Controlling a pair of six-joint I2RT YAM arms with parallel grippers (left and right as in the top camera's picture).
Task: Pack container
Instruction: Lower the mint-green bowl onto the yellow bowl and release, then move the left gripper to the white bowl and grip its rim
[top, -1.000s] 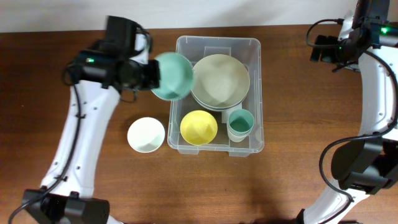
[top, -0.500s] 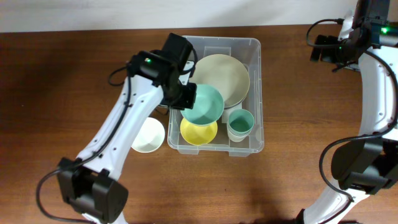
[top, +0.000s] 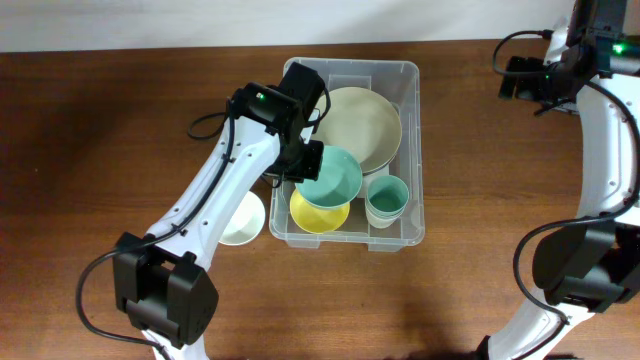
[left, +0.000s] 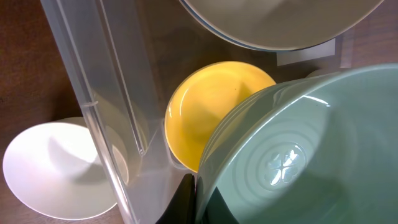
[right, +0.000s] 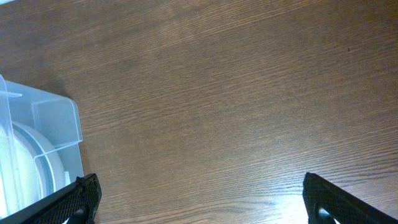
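Observation:
The container (top: 350, 68) is a clear rectangular tub at the table's middle. Inside lie cream plates (top: 362, 122), a yellow bowl (top: 318, 217) and stacked teal cups (top: 387, 200). My left gripper (top: 308, 160) is shut on the rim of a teal bowl (top: 332, 178), which hangs tilted over the yellow bowl inside the tub. In the left wrist view the teal bowl (left: 311, 149) fills the right side, with the gripper (left: 195, 202) pinching its edge above the yellow bowl (left: 205, 112). My right gripper (right: 199, 193) stands open over bare wood, well right of the tub.
A white bowl (top: 243, 222) sits on the table just outside the tub's left wall (left: 93, 68). The left arm partly covers it from above. The tub's near corner (right: 56, 118) shows at the left of the right wrist view.
The left arm swung the teal bowl from outside the tub's left edge into the tub and now holds it over the yellow bowl. The right arm has not moved.

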